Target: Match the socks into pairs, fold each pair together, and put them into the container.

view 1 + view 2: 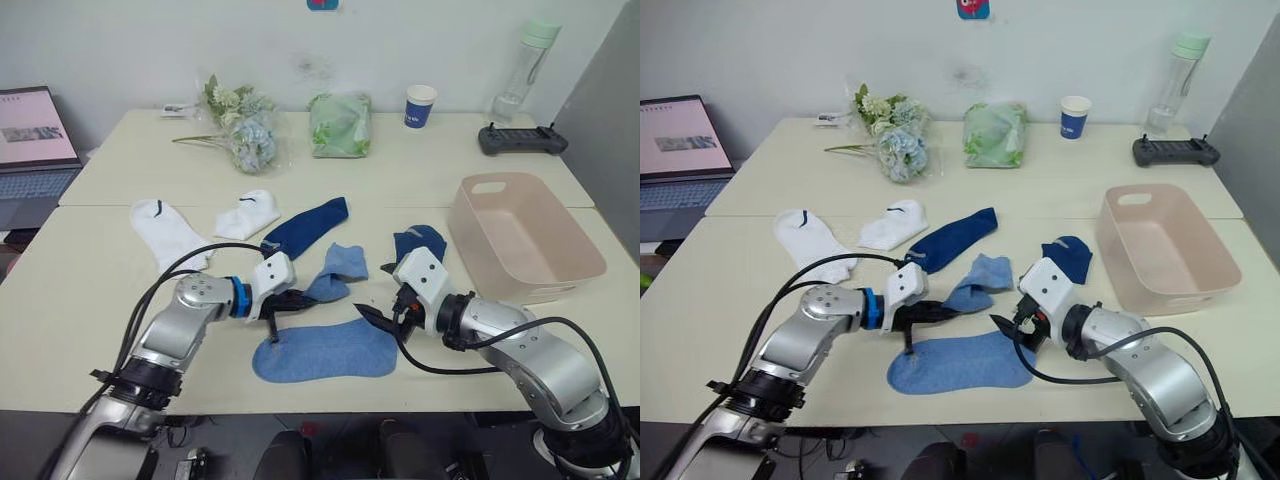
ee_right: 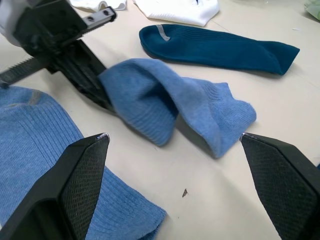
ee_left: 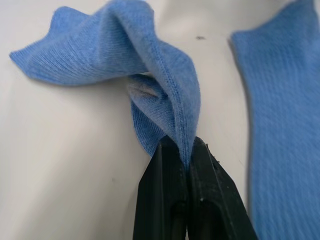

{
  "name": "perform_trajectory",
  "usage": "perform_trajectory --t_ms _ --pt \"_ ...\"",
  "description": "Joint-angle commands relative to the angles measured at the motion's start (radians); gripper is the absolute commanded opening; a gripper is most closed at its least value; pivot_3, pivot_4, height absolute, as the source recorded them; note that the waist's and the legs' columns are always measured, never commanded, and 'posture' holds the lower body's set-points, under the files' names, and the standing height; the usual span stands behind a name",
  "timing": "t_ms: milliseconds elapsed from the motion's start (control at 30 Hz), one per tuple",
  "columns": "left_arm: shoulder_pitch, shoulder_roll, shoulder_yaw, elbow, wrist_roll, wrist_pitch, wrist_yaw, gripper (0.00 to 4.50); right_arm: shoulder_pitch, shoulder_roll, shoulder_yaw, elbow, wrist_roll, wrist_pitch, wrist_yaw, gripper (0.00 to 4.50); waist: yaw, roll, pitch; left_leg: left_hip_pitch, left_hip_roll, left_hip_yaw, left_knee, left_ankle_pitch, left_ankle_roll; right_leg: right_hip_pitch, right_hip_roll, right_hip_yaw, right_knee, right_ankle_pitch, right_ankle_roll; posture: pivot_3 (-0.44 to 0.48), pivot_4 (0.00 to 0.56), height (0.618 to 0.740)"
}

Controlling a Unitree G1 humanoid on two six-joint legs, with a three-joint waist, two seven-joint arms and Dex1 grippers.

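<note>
Pinching a crumpled light blue sock [image 3: 165, 95] by a fold, the left gripper's [image 1: 290, 301] jaws are closed, likely for matching with its flat mate [image 1: 325, 352] just beside. The right gripper's [image 2: 175, 175] jaws are held wide open, facing that sock; the container [image 1: 560, 268] waits beyond them on the desk [image 1: 90, 300].

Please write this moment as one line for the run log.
left claw: shut on crumpled light blue sock | right claw: open, empty | container: empty
</note>
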State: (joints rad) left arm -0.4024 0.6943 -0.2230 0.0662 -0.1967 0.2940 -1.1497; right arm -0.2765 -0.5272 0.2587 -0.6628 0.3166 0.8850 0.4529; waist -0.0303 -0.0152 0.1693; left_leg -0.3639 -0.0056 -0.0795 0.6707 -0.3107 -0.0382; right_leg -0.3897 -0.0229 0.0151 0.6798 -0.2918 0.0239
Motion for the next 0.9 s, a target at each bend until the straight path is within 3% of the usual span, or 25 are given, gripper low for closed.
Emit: perform_trajectory --t_ms 33,233,400,500,667,900 --pt "-0.027 0.063 0.052 -0.002 0.029 -0.085 -0.018 0.01 -0.008 -0.006 0.006 -0.009 -0.025 -0.04 0.005 4.5 0.0 0.0 0.0 0.0 0.0 0.0 0.0 0.0 0.0 0.0 0.0 0.0 0.0 0.0 0.0 0.0 0.15 0.74" --pt "-0.091 0.135 0.051 0.114 0.209 -0.344 0.086 0.01 -0.011 -0.018 0.03 0.019 -0.061 -0.082 0.028 4.5 0.001 0.0 0.0 0.0 0.0 0.0 0.0 0.0 0.0 0.0 0.0 0.0 -0.001 0.0 0.0 0.0 0.15 0.74" --pt "-0.108 0.166 0.04 0.2 0.434 -0.607 0.322 0.01 -0.009 -0.007 0.041 0.028 -0.076 -0.095 0.035 4.5 0.002 0.0 0.0 0.0 0.0 0.001 -0.001 0.0 0.0 0.0 0.0 0.001 -0.002 0.0 0.0 0.0 0.15 0.74" --pt "-0.087 0.165 0.074 0.231 0.525 -0.669 0.489 0.01 -0.007 -0.002 0.045 0.027 -0.079 -0.096 0.035 4.5 0.002 0.0 0.0 -0.001 0.0 0.001 -0.001 0.0 0.0 -0.001 0.0 0.0 -0.002 0.0 0.0 0.0 0.15 0.74" --pt "0.065 0.136 0.159 0.206 0.544 -0.674 0.69 0.01 -0.006 0.009 0.047 0.03 -0.088 -0.097 0.029 4.5 -0.004 0.0 0.0 0.0 0.0 0.002 -0.002 0.0 0.0 -0.002 -0.001 0.001 -0.001 0.0 0.0 0.0 0.15 0.74" --pt "0.301 0.055 0.23 0.049 0.411 -0.585 0.68 0.01 -0.008 0.019 0.049 0.037 -0.101 -0.094 0.035 4.5 0.003 0.0 0.0 0.0 0.001 0.001 -0.003 0.0 0.0 -0.003 -0.001 0.001 0.0 0.0 0.0 0.0 0.15 0.74"
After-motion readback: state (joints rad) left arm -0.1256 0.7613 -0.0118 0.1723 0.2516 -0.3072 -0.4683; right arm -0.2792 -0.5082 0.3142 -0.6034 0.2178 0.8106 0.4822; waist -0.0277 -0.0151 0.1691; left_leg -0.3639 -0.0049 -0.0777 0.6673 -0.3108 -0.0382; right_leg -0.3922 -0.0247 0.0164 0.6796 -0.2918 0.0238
